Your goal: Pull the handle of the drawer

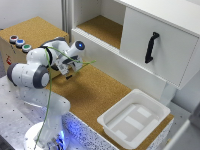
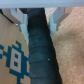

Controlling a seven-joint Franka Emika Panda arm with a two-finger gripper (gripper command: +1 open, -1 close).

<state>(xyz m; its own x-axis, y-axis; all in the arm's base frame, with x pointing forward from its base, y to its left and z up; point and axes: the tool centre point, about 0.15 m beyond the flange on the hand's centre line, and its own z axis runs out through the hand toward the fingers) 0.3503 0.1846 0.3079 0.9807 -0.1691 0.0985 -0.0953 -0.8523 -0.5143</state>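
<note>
In the wrist view a dark bar, the handle (image 2: pixel 40 50), fills the gap between my two fingers (image 2: pixel 21 21). My gripper (image 2: pixel 39 22) is shut on it. A light brown face with a blue print, the drawer front (image 2: pixel 11 55), lies on one side and cork on the other. In the exterior view my gripper (image 1: pixel 68 73) points down beside the cork-topped box (image 1: pixel 35 27), well above the cork surface. The arm hides the drawer there.
A white cabinet with a long black handle (image 1: pixel 151 47) stands at the exterior view's right, behind a cork shelf. A white plastic tray (image 1: pixel 114 118) sits at the cork board's front. Three coloured buttons (image 1: pixel 20 43) are on the box top.
</note>
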